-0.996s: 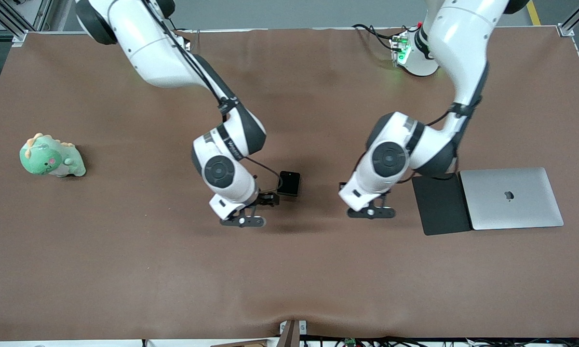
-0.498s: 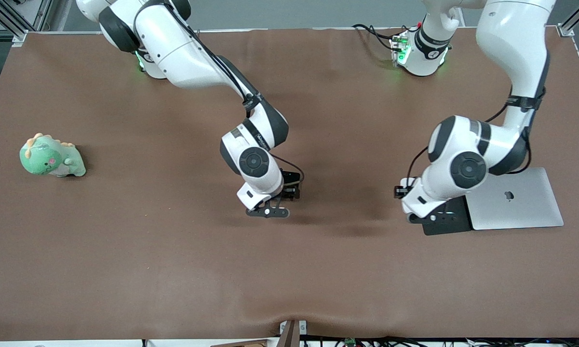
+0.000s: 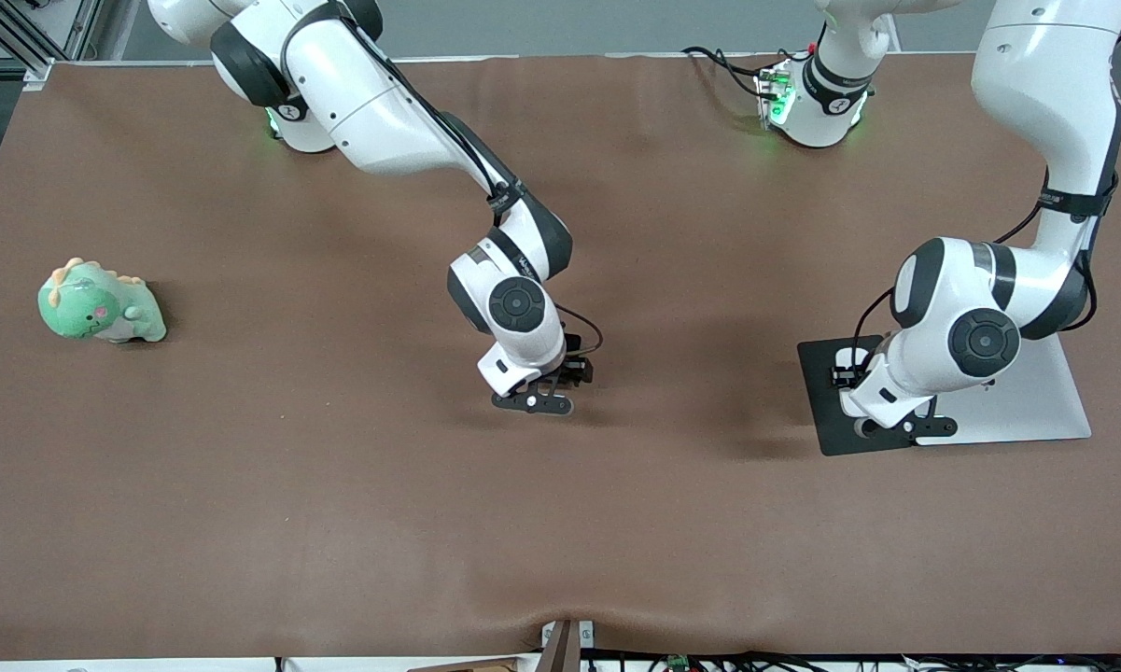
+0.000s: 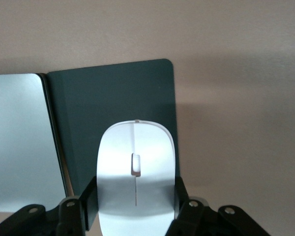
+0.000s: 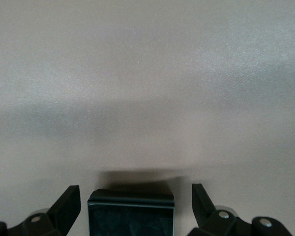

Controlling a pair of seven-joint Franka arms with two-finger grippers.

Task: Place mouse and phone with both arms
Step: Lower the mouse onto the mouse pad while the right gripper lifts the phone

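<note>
Right wrist view: phone (image 5: 131, 212) lies flat between the spread fingers (image 5: 66, 205) of the right gripper (image 5: 135, 209), gaps on both sides, not yet gripped.
Left gripper (image 4: 132, 209) clamps the mouse (image 4: 136, 172) by its long sides over the dark pad (image 4: 108, 103) beside the laptop (image 4: 19, 147).

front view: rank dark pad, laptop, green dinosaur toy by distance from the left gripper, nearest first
From the left gripper, shut on the mouse:
1. Dark pad: directly under the gripper.
2. Laptop: beside the pad, toward the left arm's end of the table.
3. Green dinosaur toy: at the right arm's end of the table.
</note>
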